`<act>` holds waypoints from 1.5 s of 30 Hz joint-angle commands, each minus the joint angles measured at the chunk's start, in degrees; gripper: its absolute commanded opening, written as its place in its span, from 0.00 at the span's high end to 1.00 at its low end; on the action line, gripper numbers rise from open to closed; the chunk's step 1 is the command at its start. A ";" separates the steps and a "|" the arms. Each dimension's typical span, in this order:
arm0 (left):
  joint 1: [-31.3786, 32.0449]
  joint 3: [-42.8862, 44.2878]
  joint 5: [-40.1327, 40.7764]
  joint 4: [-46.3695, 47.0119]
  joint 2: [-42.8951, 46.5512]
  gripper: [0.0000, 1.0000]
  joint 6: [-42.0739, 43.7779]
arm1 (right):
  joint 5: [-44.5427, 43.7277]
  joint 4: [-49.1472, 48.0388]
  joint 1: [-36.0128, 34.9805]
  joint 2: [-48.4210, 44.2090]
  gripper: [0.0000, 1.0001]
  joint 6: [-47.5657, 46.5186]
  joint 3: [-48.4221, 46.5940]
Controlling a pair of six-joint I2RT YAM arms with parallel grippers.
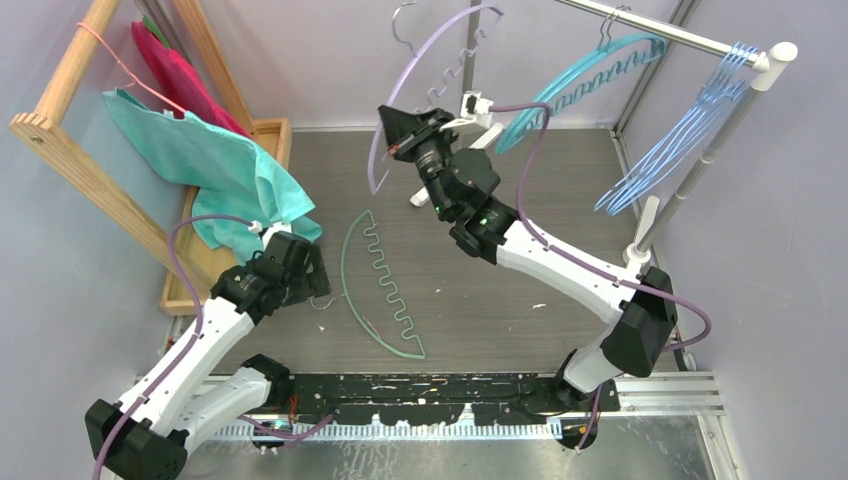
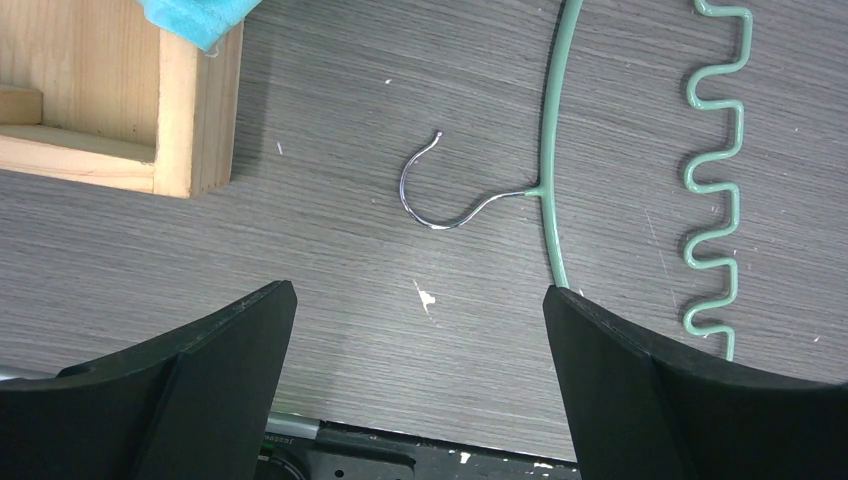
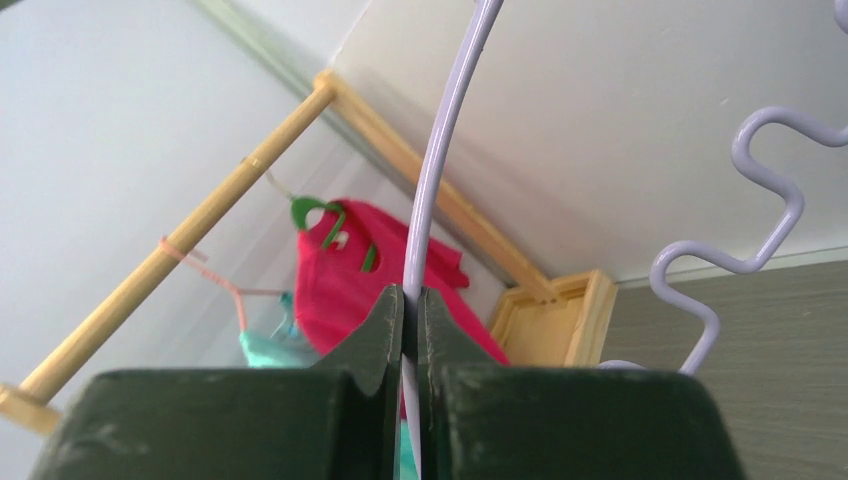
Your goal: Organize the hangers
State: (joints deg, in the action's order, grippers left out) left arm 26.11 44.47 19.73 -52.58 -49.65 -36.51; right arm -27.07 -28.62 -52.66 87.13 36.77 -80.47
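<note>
High over the table [image 1: 580,180], the right gripper [image 3: 411,310] is clamped on the arch of the lilac hanger [image 3: 440,140]. The left gripper [image 2: 418,295] hangs spread wide above the green hanger [image 2: 548,120], which lies flat. The teal hanger [image 1: 557,82] and blue hangers [image 1: 680,130] hang on the rail [image 1: 660,32].

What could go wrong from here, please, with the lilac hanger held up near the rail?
1. The right end effector pinches only the thin arch of the lilac hanger, so it may swivel or slip.
2. It could snag the teal hanger already on the rail.
3. The open left end effector hovers over the green hanger, which lies flat on the table; a grasp there may scrape the surface.
</note>
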 commanded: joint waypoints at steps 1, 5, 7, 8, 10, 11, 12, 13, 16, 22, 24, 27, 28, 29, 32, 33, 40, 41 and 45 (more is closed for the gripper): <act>-0.30 1.82 0.51 0.60 -0.22 0.02 0.94 | -1.28 -5.32 4.40 -2.74 0.99 2.90 -2.53; -0.27 1.85 0.55 0.54 -0.24 0.02 1.08 | 0.17 -4.54 9.55 -2.44 0.99 6.92 -2.66; -0.35 1.85 0.68 0.47 -0.19 0.02 1.04 | 0.61 -4.44 11.80 -2.09 0.99 8.48 -2.89; -0.31 1.85 0.74 0.46 -0.24 0.02 1.02 | 0.60 -4.43 12.83 -1.94 0.99 9.26 -3.14; -0.32 1.85 0.83 0.40 -0.38 0.02 1.00 | 1.50 -4.85 15.24 -1.44 0.99 11.32 -3.54; -0.31 1.85 0.90 0.37 -0.36 0.02 1.00 | 2.27 -4.79 16.28 -1.10 0.99 11.92 -4.08; -0.35 1.85 0.88 0.44 -0.48 0.02 1.00 | 2.86 -4.60 17.80 -0.75 0.99 12.48 -4.75; -0.25 1.85 0.89 0.37 -0.59 0.02 0.96 | 3.44 -4.17 18.85 -0.40 0.99 13.06 -5.66; -0.30 1.81 1.01 0.38 -0.69 0.02 1.00 | 4.40 -3.88 21.53 -0.12 0.99 14.66 -6.36; -0.35 1.81 0.93 0.46 -0.73 0.02 1.00 | 4.78 -2.07 25.80 0.41 0.99 16.58 -7.41; -0.32 1.83 0.93 0.42 -0.78 0.02 0.96 | 5.28 -1.05 27.35 0.84 0.99 17.60 -7.78; -0.28 1.83 0.92 0.46 -0.70 0.02 0.99 | 6.77 -0.14 29.83 1.08 0.99 20.07 -7.03; -0.31 1.76 0.85 0.45 -0.68 0.02 1.00 | 7.03 -0.10 30.42 0.92 0.99 20.92 -6.25; -0.34 1.84 0.92 0.51 -0.72 0.02 0.98 | 7.15 -0.23 31.03 0.55 0.99 21.76 -5.27; -0.30 1.85 0.81 0.40 -0.94 0.02 0.98 | 6.80 -0.38 31.96 -0.81 0.99 22.60 -2.60; -0.27 1.92 0.81 0.40 -1.05 0.02 1.00 | 6.67 -0.38 32.15 -1.28 0.99 22.89 -1.61; -0.30 2.08 0.87 0.24 -1.17 0.02 0.75 | 6.82 1.27 32.96 -5.02 0.99 24.22 3.15; -0.35 2.11 0.92 0.24 -1.07 0.02 0.63 | 7.11 1.28 32.95 -5.52 0.97 24.33 3.80; -0.34 2.11 0.84 0.18 -1.17 0.02 0.57 | 8.32 1.86 32.92 -8.27 0.80 22.80 5.89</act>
State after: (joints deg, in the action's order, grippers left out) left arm 26.11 44.47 19.75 -52.60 -51.05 -36.38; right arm -19.51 -24.84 -20.01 83.70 59.90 -75.66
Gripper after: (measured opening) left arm 0.980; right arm 0.136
